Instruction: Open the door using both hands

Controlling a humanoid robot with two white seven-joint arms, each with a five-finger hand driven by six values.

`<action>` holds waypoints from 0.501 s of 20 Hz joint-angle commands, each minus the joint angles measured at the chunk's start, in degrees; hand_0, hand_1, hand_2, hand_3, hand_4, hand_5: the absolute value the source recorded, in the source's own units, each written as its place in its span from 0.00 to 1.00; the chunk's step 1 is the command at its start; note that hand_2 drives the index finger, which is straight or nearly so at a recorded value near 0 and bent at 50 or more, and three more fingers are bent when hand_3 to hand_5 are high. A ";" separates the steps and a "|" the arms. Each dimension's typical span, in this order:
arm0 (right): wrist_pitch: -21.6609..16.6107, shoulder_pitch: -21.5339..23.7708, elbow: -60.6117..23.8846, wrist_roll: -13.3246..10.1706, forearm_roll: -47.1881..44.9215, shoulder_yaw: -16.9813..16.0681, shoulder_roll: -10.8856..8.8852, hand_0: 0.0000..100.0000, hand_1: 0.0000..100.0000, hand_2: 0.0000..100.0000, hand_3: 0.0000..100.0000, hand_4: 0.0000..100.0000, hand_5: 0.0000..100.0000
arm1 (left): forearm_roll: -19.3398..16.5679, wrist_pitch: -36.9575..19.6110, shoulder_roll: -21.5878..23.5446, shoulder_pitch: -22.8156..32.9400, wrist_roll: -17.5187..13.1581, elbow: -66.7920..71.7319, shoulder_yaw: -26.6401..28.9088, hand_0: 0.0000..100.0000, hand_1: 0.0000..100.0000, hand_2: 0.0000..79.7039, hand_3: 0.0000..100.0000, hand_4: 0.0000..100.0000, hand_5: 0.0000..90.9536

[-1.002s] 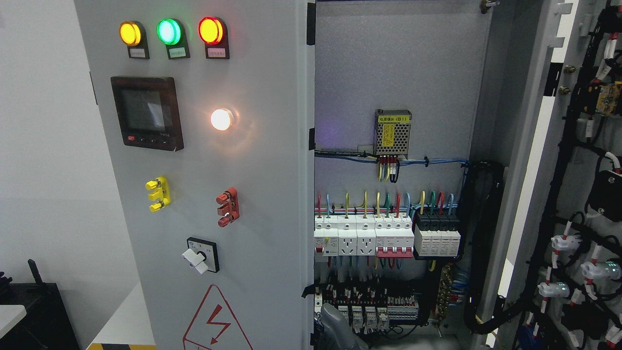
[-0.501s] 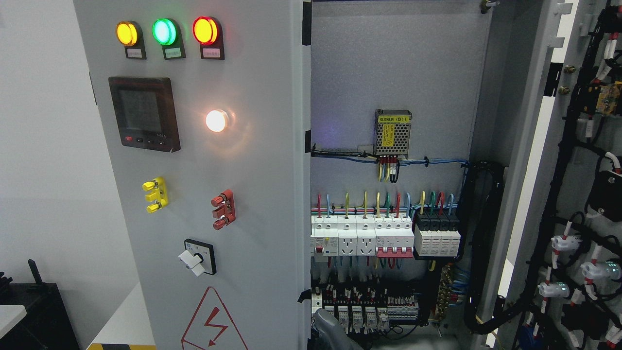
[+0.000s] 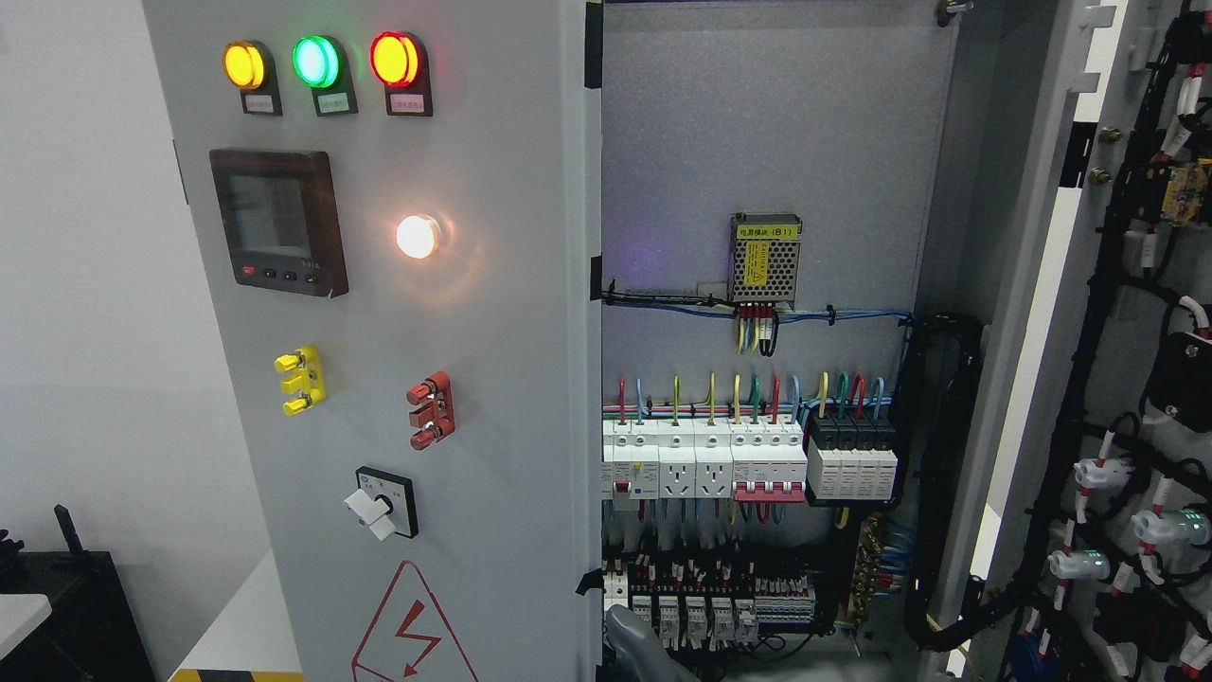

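The left door (image 3: 398, 360) of the cabinet stands swung open at the picture's left, its face carrying four lit lamps (image 3: 317, 62), a display (image 3: 276, 220) and a rotary switch (image 3: 383, 502). The right door (image 3: 1108, 379) hangs open too. Between them, breakers (image 3: 748, 459) show. A grey hand (image 3: 636, 646) shows at the door's lower edge; whether its fingers grip cannot be told
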 commanded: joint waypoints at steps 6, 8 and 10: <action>0.10 -0.89 -0.24 0.45 -3.22 0.14 0.01 0.00 0.00 0.00 0.00 0.00 0.00 | -1.93 0.38 -0.05 0.00 0.76 0.02 -0.39 0.00 0.00 0.00 0.00 0.04 0.00; 0.10 -0.89 -0.33 0.45 -3.22 0.23 0.01 0.00 0.00 0.00 0.00 0.00 0.00 | -2.46 0.38 -0.05 0.00 0.76 0.02 -0.39 0.00 0.00 0.00 0.00 0.04 0.00; 0.10 -0.98 -0.33 0.54 -3.31 0.32 0.01 0.00 0.00 0.00 0.00 0.00 0.00 | -2.81 0.38 -0.05 0.00 0.76 0.11 -0.39 0.00 0.00 0.00 0.00 0.04 0.00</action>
